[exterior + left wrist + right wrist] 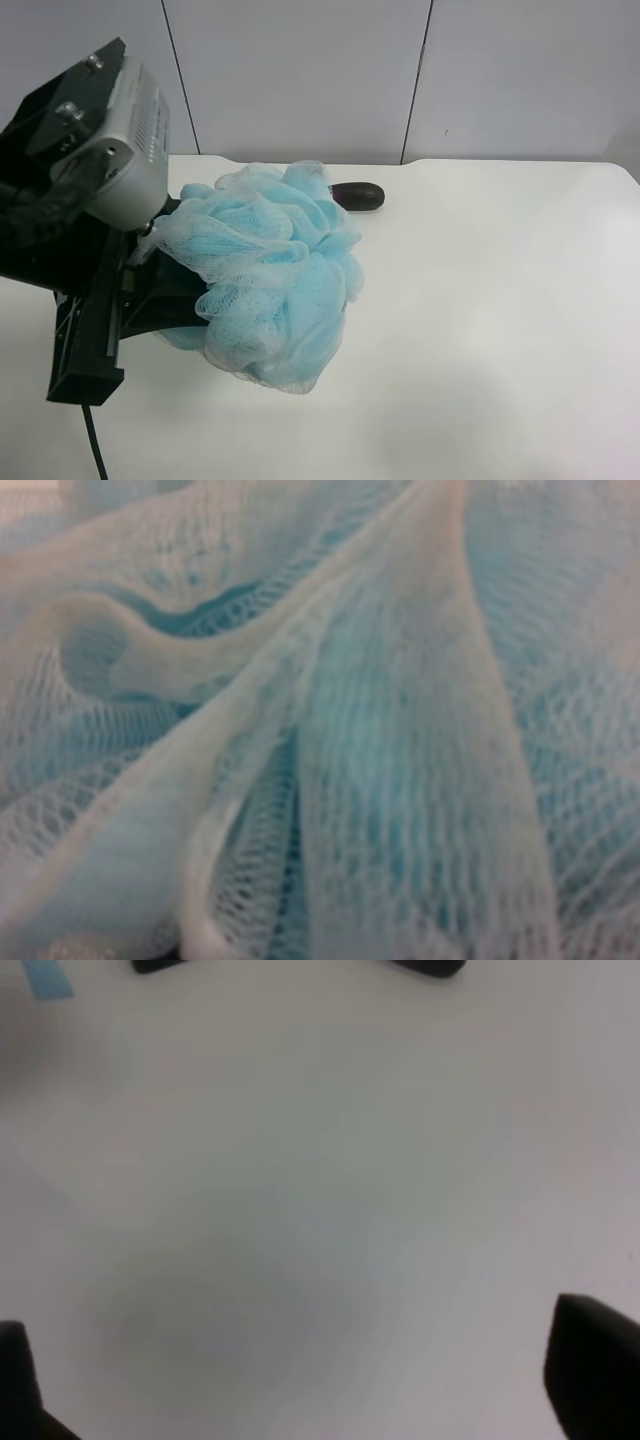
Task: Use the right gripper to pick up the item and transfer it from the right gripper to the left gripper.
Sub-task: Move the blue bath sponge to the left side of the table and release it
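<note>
Since mesh hides its jaws, grip depth is unknown: left gripper (160, 300) holds the pouf (270, 280) clear of the surface (500, 300), near the edge at the exterior high view's left. Right gripper (320, 1380) is spread wide and empty. Risk: if the bite is on loose ruffles only, the mesh could slip out and drop.

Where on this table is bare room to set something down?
In the exterior view, the table is bare right of the pouf and the dark rounded handle. Crowded at left, where the left gripper holds the pouf.
</note>
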